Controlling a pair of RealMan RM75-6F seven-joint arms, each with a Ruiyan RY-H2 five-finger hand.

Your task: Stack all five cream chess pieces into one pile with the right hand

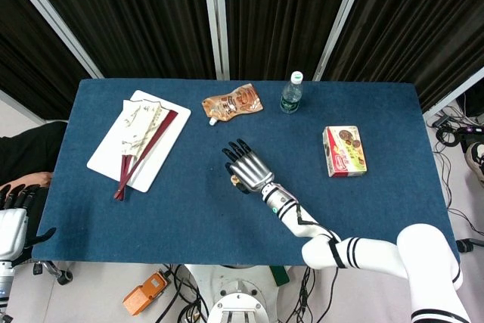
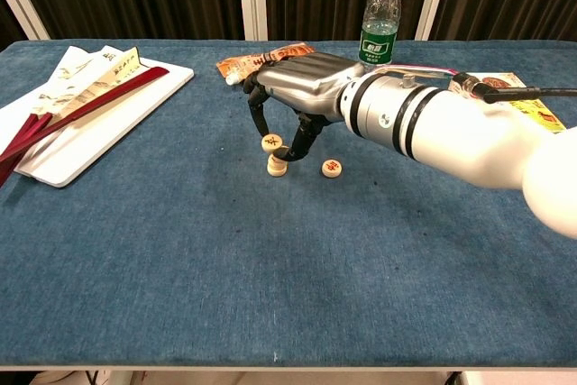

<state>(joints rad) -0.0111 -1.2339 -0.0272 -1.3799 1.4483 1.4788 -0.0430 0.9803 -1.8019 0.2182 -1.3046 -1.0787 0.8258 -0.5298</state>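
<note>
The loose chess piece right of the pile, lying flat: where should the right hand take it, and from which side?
Probably from above, pinching the rim. The loose chess piece is a low flat disc lying face-up on the table, so only its edge offers purchase. The pile sits close beside it, so place fingertips front and back. The right hand holds another piece now.

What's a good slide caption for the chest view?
Right hand holds a cream chess piece just above the small pile, one loose piece beside it.
</note>
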